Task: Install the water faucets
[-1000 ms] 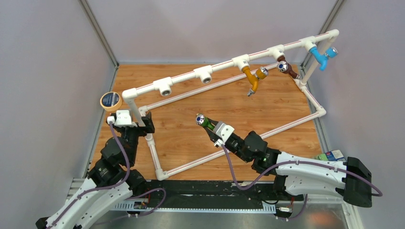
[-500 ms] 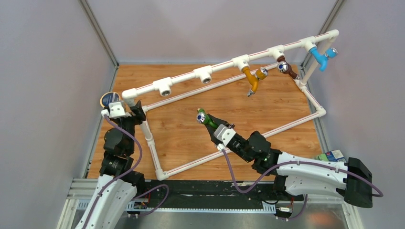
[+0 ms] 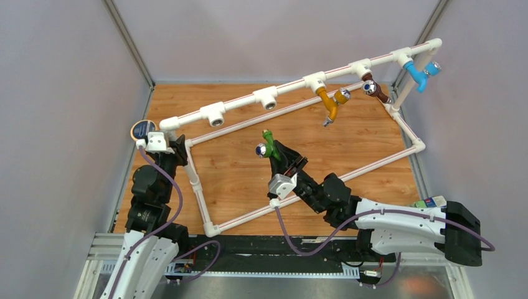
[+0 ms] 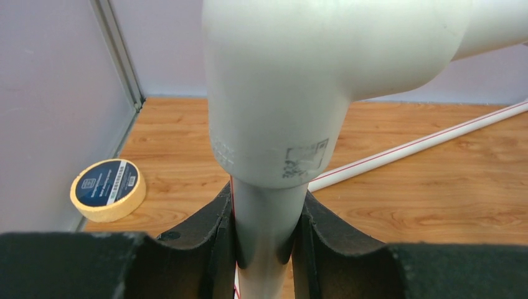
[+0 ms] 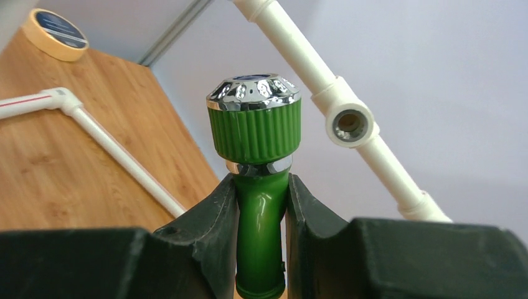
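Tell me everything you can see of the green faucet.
The green faucet looks like glossy green plastic: a smooth stem, a chrome collar, a ribbed green knob capped with faceted chrome, blue on top. From above, a second green branch forks off the stem. The right hand is shut on the stem, a black finger on each side, holding it above the wooden table, apart from the white pipe frame.

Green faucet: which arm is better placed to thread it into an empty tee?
Right: the right gripper is shut on the green faucet, with an empty tee fitting ahead. The left gripper is clamped on the upright pipe, bracing it.
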Action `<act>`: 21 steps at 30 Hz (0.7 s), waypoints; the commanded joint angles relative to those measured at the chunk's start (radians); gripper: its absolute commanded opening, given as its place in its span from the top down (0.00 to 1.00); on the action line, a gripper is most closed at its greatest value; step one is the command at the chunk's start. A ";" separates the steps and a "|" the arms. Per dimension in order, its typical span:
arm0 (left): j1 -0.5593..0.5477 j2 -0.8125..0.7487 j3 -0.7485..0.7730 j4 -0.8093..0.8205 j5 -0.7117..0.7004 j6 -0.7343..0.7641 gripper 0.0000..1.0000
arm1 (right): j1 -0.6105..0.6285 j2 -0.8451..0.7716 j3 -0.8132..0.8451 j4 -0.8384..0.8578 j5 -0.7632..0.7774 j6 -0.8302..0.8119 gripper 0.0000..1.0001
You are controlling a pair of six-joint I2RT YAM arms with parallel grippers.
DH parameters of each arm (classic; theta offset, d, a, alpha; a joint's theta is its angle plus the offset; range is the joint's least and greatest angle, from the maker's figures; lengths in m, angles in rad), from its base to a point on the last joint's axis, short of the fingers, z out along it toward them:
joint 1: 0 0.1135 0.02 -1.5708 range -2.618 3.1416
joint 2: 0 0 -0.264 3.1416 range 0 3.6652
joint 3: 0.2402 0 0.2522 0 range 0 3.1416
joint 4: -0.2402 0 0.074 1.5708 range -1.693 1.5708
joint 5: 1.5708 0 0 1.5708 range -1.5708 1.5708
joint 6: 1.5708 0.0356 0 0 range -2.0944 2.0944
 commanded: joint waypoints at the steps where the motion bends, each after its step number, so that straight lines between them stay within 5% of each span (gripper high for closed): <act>1: -0.003 -0.004 0.046 -0.080 0.024 -0.072 1.00 | 0.022 0.037 0.029 0.252 0.053 -0.272 1.00; 7: -0.002 0.011 0.041 -0.071 -0.002 -0.067 1.00 | 0.079 0.184 0.081 0.407 -0.022 -0.492 1.00; 21: -0.062 0.027 0.032 -0.065 0.018 -0.052 1.00 | 0.119 0.454 0.351 0.297 -0.031 -0.682 1.00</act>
